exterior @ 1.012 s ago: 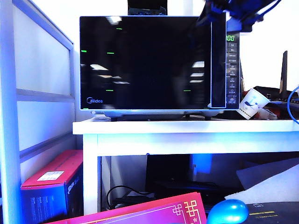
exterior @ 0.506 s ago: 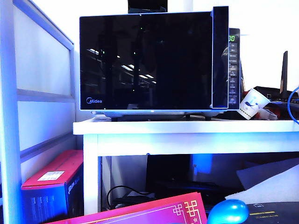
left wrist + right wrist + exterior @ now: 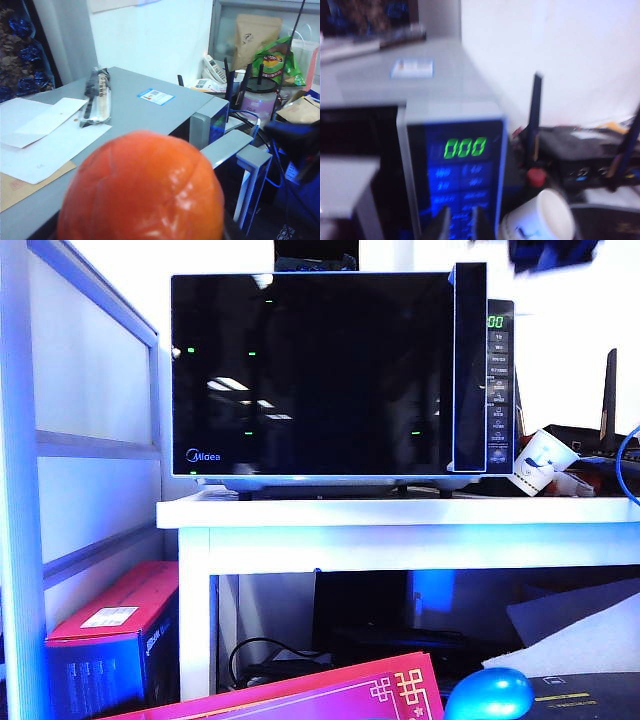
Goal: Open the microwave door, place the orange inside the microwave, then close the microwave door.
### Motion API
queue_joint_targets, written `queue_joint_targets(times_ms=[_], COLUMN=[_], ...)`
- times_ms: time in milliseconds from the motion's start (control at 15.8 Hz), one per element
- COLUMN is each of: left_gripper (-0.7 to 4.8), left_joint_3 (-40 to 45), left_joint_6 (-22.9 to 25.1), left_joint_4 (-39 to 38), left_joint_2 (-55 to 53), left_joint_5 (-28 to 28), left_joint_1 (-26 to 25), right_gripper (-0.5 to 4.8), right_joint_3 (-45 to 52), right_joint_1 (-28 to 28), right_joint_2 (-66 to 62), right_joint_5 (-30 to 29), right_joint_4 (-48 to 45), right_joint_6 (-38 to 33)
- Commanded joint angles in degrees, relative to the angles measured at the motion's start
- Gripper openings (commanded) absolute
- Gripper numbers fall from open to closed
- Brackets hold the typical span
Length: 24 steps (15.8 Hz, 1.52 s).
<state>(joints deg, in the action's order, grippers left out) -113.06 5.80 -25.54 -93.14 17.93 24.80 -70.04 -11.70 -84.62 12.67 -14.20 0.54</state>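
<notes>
While the left gripper [image 3: 142,235] holds the shiny round orange [image 3: 142,187], the right gripper [image 3: 460,225], nearly closed and empty, faces the boxy microwave [image 3: 340,380], its glossy door [image 3: 310,375] ajar.

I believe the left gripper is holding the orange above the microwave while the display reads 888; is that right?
Not quite: the display reads 000, as the right wrist view shows. The rest holds: the left gripper holds the orange above the microwave.

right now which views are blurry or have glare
Exterior view: sharp but blue-tinted, ceiling lights mirrored in the microwave door. Left wrist view: the orange up close is soft, background sharper. Right wrist view: blurred throughout, only the green display reads clearly.
</notes>
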Motion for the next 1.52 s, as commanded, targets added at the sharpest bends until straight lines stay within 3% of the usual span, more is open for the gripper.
queue_joint_targets(times_ms=[63,253,570,696,949,1139,1329,1519], left_gripper=[1.91,1.91,1.91,1.91,1.91,1.91,1.91,1.91], left_joint_3=[-0.3,-0.3,-0.3,-0.3,-0.3,-0.3,-0.3,-0.3], left_joint_6=[0.2,0.2,0.2,0.2,0.2,0.2,0.9,2.1], left_joint_4=[0.7,0.3,0.3,0.9,5.9,9.7,13.0,13.3], left_joint_2=[0.2,0.2,0.2,0.0,-3.1,-7.1,-9.8,-10.1], left_joint_5=[0.3,0.3,0.3,0.3,-0.1,-0.4,-3.1,-5.1], left_joint_1=[0.1,0.1,0.1,0.1,0.1,0.1,0.1,0.1], right_gripper=[0.74,0.73,0.73,0.73,0.71,0.72,0.71,0.71], right_joint_3=[-0.2,-0.3,-0.3,-0.3,-0.3,-0.3,-0.3,-0.3], right_joint_1=[0.0,0.0,0.0,0.0,0.0,1.1,4.0,4.8], right_joint_2=[-4.5,-6.1,-2.3,-0.9,-1.2,-3.5,-7.3,-8.3], right_joint_5=[-5.1,-12.5,-19.0,-18.4,-3.8,-0.9,-9.9,-12.8], right_joint_4=[-4.9,-5.8,-4.9,-4.9,-5.4,-6.2,-10.3,-11.0], right_joint_6=[0.1,0.1,0.2,0.2,0.3,1.1,1.0,1.0])
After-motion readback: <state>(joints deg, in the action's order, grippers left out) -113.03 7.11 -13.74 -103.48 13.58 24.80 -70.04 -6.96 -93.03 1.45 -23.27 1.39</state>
